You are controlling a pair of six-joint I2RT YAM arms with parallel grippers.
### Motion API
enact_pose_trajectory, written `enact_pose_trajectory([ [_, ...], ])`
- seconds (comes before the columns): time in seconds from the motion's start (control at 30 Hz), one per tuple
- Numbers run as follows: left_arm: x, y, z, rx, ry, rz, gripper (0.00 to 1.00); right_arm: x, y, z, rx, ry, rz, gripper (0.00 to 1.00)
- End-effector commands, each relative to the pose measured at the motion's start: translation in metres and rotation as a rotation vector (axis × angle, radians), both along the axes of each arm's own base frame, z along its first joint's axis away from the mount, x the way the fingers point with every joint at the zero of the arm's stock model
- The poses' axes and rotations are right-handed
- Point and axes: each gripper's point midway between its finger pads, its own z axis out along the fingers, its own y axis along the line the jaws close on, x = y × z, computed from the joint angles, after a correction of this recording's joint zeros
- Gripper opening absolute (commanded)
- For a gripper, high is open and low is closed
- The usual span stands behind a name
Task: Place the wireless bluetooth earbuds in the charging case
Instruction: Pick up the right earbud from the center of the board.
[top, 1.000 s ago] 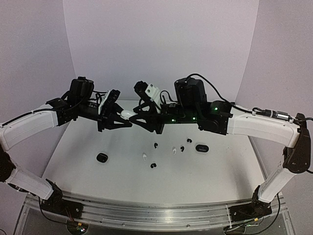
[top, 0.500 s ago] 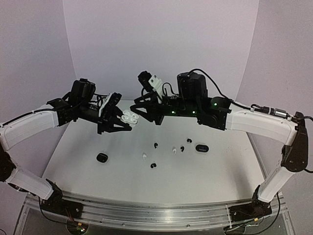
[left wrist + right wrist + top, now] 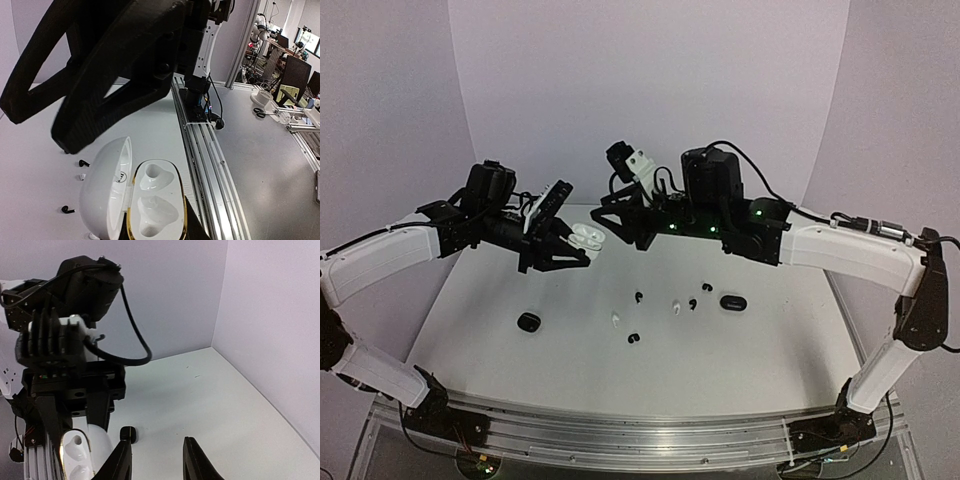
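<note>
White charging case (image 3: 145, 200), lid open, clamped in left claw (image 3: 576, 249); right claw (image 3: 156, 442) spread empty just beside (earbuds (image 3: 634, 338) on table (image 3: 520, 285))

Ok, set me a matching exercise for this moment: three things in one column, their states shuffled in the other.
Things:
1. white charging case
2. right pincer
3. black earbuds

States:
A. lying loose on the table
B. fingers apart, gripping nothing
C. lid open, gripped by the left pincer, up off the table

Pairs: 1-C, 2-B, 3-A.
</note>
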Motion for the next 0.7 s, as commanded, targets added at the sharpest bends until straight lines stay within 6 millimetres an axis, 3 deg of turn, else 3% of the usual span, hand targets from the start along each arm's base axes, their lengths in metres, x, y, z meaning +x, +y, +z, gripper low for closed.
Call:
enact_pose_trajectory([
  [0.0, -0.007, 0.000, 0.013, -0.035, 0.010, -0.024, 0.00, 0.027, -0.010, 0.031, 0.091, 0.023, -0.129, 0.35],
  [0.13, -0.006, 0.001, 0.007, -0.032, 0.066, 0.005, 0.00, 0.057, -0.036, 0.038, 0.166, 0.124, -0.295, 0.38],
  [0.2, 0.000, 0.001, 0.008, -0.053, 0.079, 0.065, 0.00, 0.075, -0.057, 0.031, 0.185, 0.192, -0.408, 0.40],
  [0.33, 0.014, 0.007, 0.007, -0.118, 0.088, 0.215, 0.00, 0.101, -0.094, -0.015, 0.126, 0.353, -0.627, 0.47],
  [0.4, 0.022, 0.011, 0.002, -0.152, 0.095, 0.301, 0.00, 0.107, -0.105, -0.049, 0.033, 0.423, -0.716, 0.51],
  [0.53, 0.034, 0.019, 0.001, -0.242, 0.044, 0.459, 0.00, 0.110, -0.107, -0.099, -0.126, 0.554, -0.810, 0.57],
  [0.67, 0.031, 0.021, -0.009, -0.293, -0.013, 0.555, 0.00, 0.109, -0.110, -0.149, -0.296, 0.649, -0.884, 0.66],
])
